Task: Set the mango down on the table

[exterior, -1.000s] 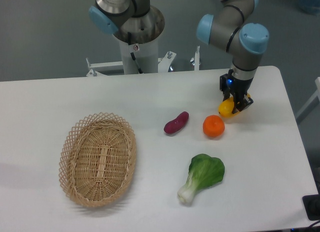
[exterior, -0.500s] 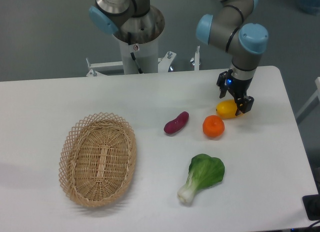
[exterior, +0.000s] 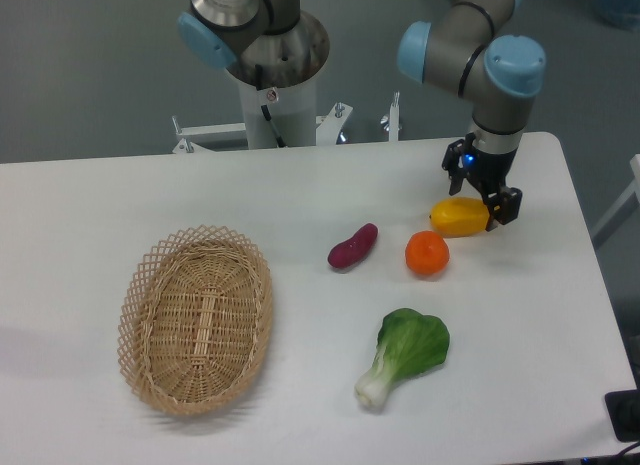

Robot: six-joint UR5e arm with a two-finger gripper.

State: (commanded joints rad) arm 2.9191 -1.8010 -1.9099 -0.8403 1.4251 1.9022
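The smooth yellow-orange oblong mango (exterior: 458,217) lies on the large white flat table (exterior: 300,195), far right. The black two-finger gripper (exterior: 484,193) is spread above it; only retreat seems left.

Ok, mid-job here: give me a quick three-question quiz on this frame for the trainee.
1. True or false: the mango lies on the table.
2. Which item lies nearest the mango? A) basket B) orange C) bok choy
3. Fill in: the gripper is ____ and sits at the mango's right end.

Key
1. True; it rests flat on the white top.
2. B; the orange sits just below-left of it.
3. Open; its fingers are spread and not clamped on the fruit.
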